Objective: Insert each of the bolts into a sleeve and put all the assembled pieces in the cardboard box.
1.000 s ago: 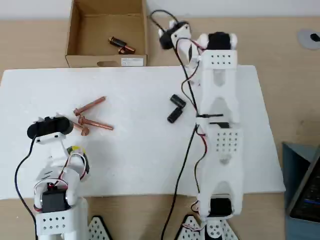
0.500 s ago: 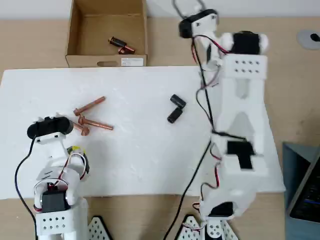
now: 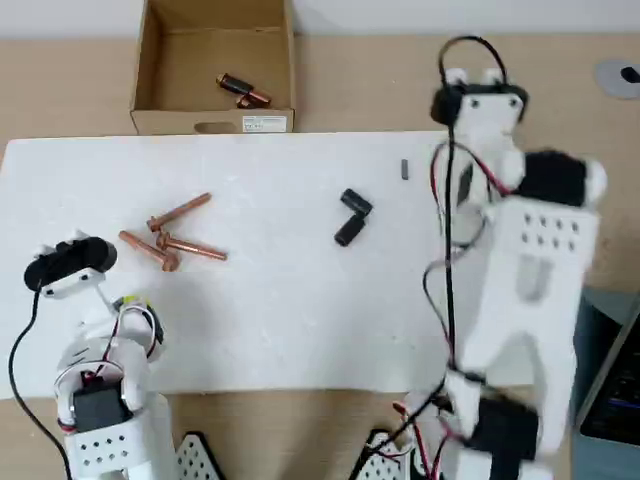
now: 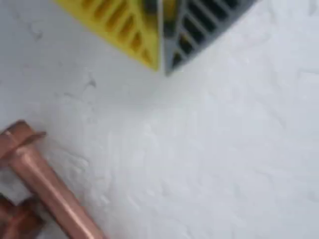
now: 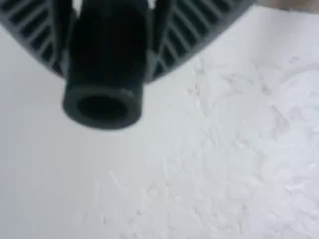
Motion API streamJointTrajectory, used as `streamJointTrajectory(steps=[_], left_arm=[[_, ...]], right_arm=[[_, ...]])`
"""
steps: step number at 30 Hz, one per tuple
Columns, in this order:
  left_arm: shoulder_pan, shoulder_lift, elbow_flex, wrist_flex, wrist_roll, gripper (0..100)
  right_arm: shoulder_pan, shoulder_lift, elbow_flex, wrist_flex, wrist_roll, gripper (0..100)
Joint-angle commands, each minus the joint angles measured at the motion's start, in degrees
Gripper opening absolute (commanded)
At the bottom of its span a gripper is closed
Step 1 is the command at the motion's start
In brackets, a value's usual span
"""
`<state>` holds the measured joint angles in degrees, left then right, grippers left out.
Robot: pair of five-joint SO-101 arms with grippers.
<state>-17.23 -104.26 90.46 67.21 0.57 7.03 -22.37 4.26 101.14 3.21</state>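
L hand (image 4: 160, 62) is closed tip to tip, nothing held, set beside three loose bolts (image 3: 180, 212). A black sleeve (image 5: 102, 104) is clamped in the R hand (image 5: 107, 55), bore facing out over the mat (image 5: 224, 164), prob. so one can be fed in. Two assembled pcs are noted in the box (image 3: 212, 122).

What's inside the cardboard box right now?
Two assembled pieces, black with copper ends, lie on the floor of the cardboard box, toward its near right corner. The strip of floor just behind the near wall is hidden from the high view.
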Motion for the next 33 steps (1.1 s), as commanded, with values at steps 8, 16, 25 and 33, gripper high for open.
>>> streamJointTrajectory(steps=[8, 16, 25, 33], left_arm=[[-0.7, 0.2, -9.3, 4.1, -4.1, 0], [-0.7, 19.0, -22.0, 4.1, -4.2, 0], [-0.7, 53.1, -46.8, 12.0, 11.6, 0], [4.1, 70.5, -63.5, 12.0, 30.2, 0]], right_arm=[[7.6, -20.1, 13.7, 0.1, -3.9, 1.0], [10.7, -23.3, 17.6, -2.4, -3.7, 1.0], [10.7, -23.3, 23.4, -5.0, -3.8, 1.0], [10.6, -23.4, 29.6, -10.0, -3.8, 1.0]])
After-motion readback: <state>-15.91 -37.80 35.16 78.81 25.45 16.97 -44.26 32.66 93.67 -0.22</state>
